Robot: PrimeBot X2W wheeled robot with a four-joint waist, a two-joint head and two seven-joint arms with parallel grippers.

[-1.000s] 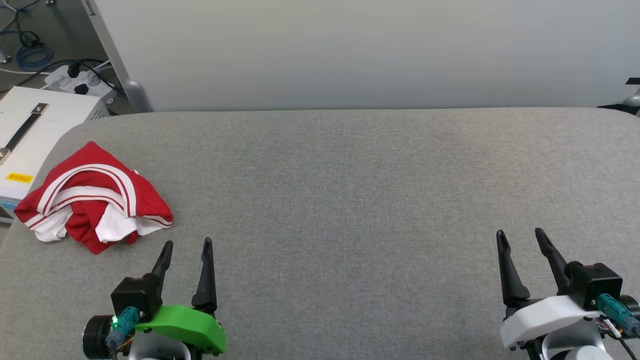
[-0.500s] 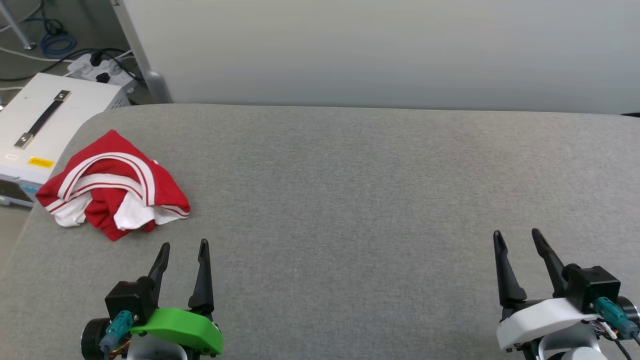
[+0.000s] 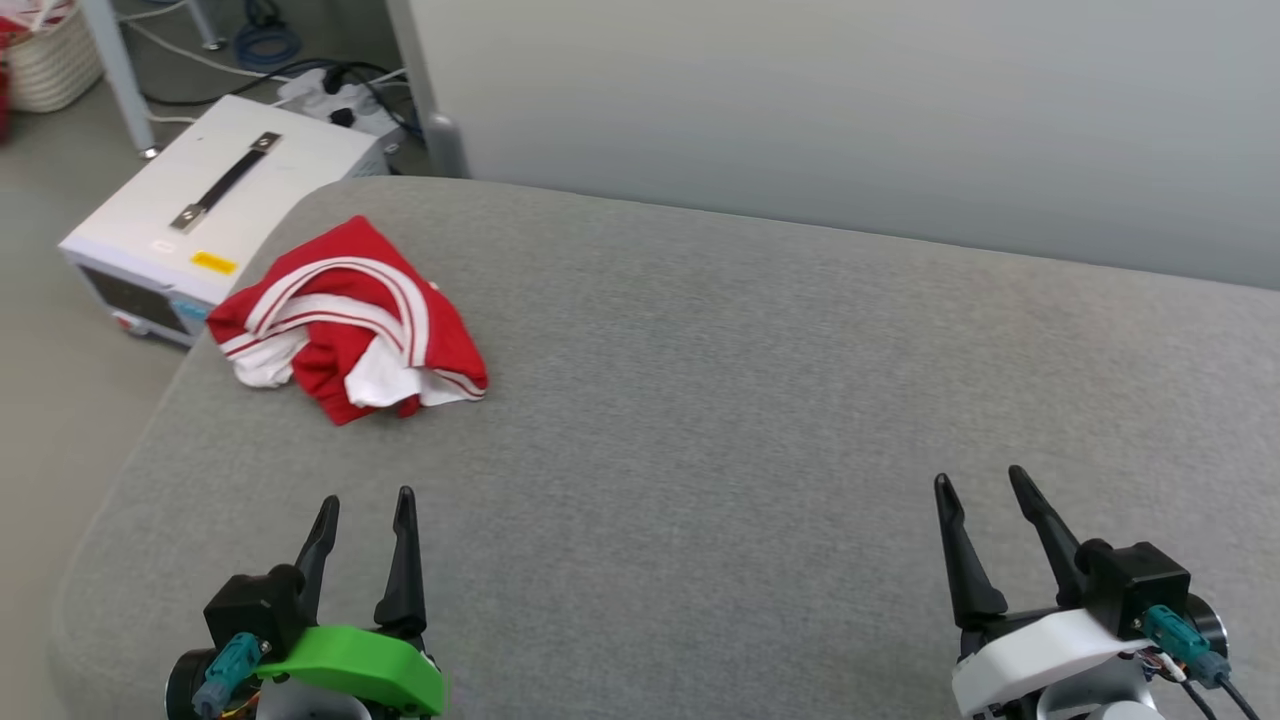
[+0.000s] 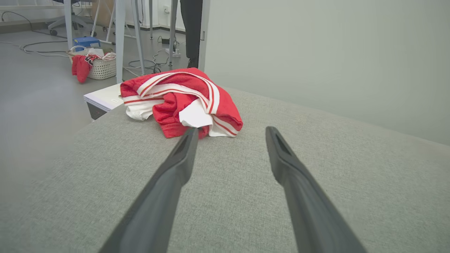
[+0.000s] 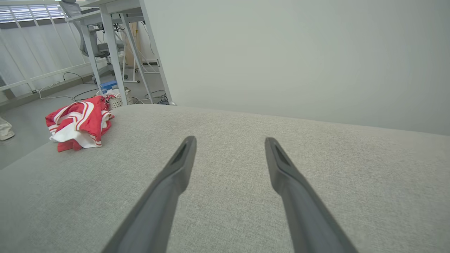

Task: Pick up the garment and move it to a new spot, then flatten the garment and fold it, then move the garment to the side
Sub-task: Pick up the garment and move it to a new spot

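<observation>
The garment (image 3: pixel 350 320) is a crumpled red heap with white sleeves and red-and-white striped trim, lying near the far left corner of the grey table (image 3: pixel 760 380). Its lettering is hidden in the folds. My left gripper (image 3: pixel 365 500) hovers open nearer the front edge, a short way from the heap, nothing between its fingers. In the left wrist view the garment (image 4: pixel 182 102) lies just beyond the fingertips (image 4: pixel 191 135). My right gripper (image 3: pixel 980 480) stands open at the lower right, far from the garment (image 5: pixel 79 121).
A white box with a black handle (image 3: pixel 215 200) sits on the floor just past the table's left corner. A pale partition wall (image 3: pixel 850 110) runs behind the table. A white basket with red cloth (image 4: pixel 93 66), desk legs and cables occupy the floor beyond.
The whole head view has swung left, so the camera turned; the garment lies where it was. Both grippers keep their open pose.
</observation>
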